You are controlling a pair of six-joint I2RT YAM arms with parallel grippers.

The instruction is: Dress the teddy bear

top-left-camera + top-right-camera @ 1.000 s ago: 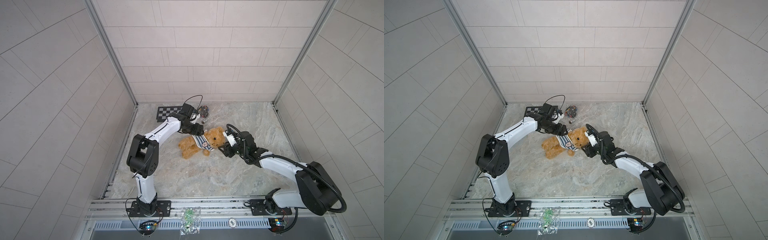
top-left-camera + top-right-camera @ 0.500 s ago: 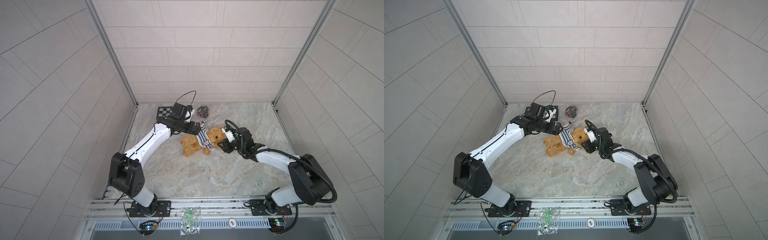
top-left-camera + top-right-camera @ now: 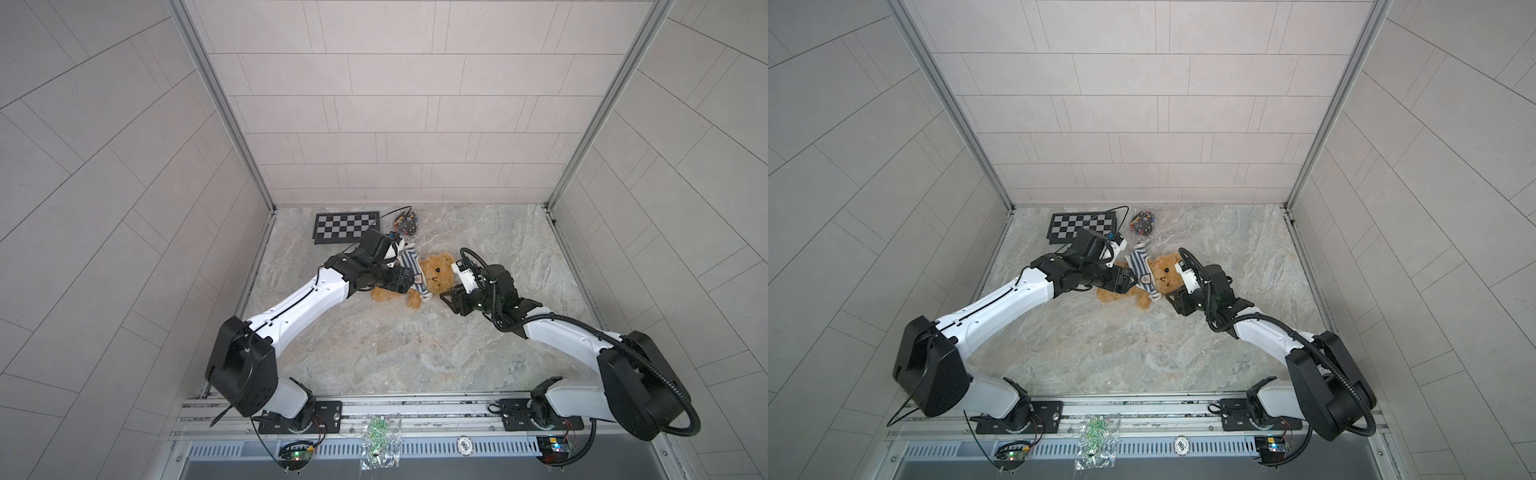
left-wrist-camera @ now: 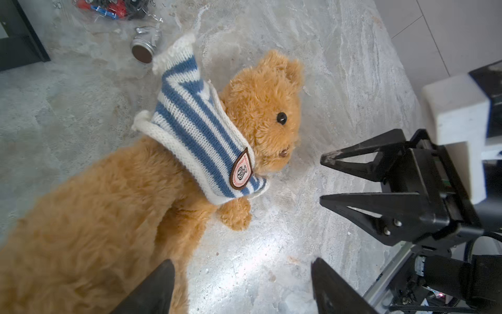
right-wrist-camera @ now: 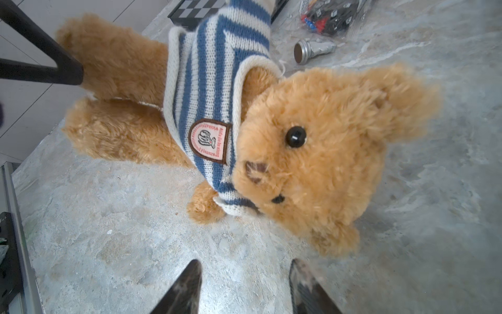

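Note:
The golden-brown teddy bear (image 3: 434,272) (image 3: 1166,274) lies on its side on the marble table. A blue-and-white striped shirt (image 4: 195,130) (image 5: 212,81) is bunched round its neck and upper chest, and one paw (image 4: 236,217) pokes out below the hem. My left gripper (image 4: 241,263) (image 3: 405,286) is open over the bear's belly and legs, one finger above fur and bare table between the jaws. My right gripper (image 5: 245,263) (image 3: 446,293) is open and empty, just in front of the bear's face without touching it.
A checkerboard card (image 3: 345,226) and a clear bag of small coloured parts (image 3: 405,220) lie at the back left. A small silver cylinder (image 4: 142,49) sits beside the bag. Another small bag (image 3: 378,436) rests on the front rail. Tiled walls close in three sides.
My left arm has swung round, and its gripper has come off the far side of the shirt to the bear's belly. The right gripper has stayed by the bear's head.

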